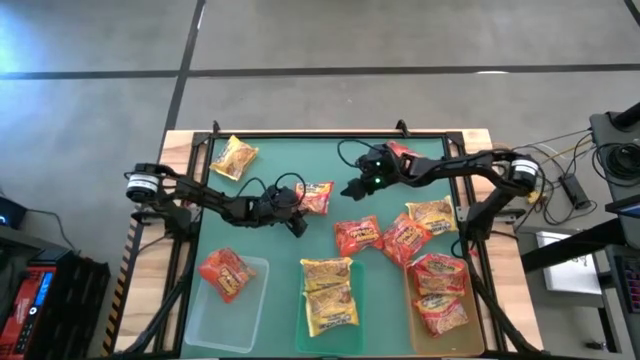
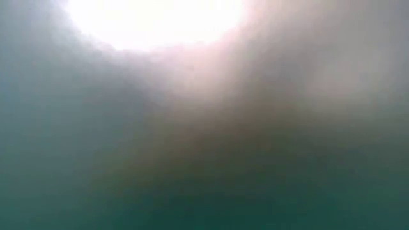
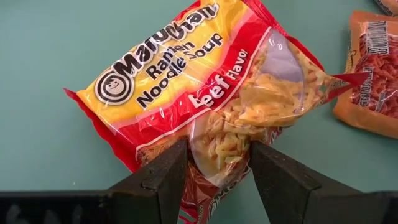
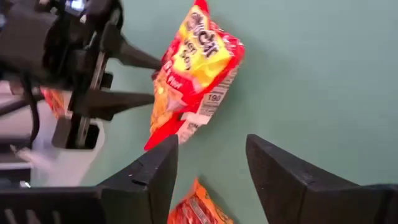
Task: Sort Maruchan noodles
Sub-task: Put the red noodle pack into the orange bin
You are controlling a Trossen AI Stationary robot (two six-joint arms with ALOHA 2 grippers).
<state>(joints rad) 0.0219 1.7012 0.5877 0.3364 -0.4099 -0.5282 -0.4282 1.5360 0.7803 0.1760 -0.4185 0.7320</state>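
A: Where's the beef packet?
B: Mid-mat, its edge pinched between the left gripper fingers, long axis running toward two o'clock in the high view.
A: And the right gripper?
B: Hovering at three o'clock of the packet, fingers spread, empty, farther off.

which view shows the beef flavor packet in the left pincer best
The left wrist view: the beef packet fills it, label readable, gripped by the left pincer. The high view shows it small; the right wrist view shows it side-on; the low view shows nothing.
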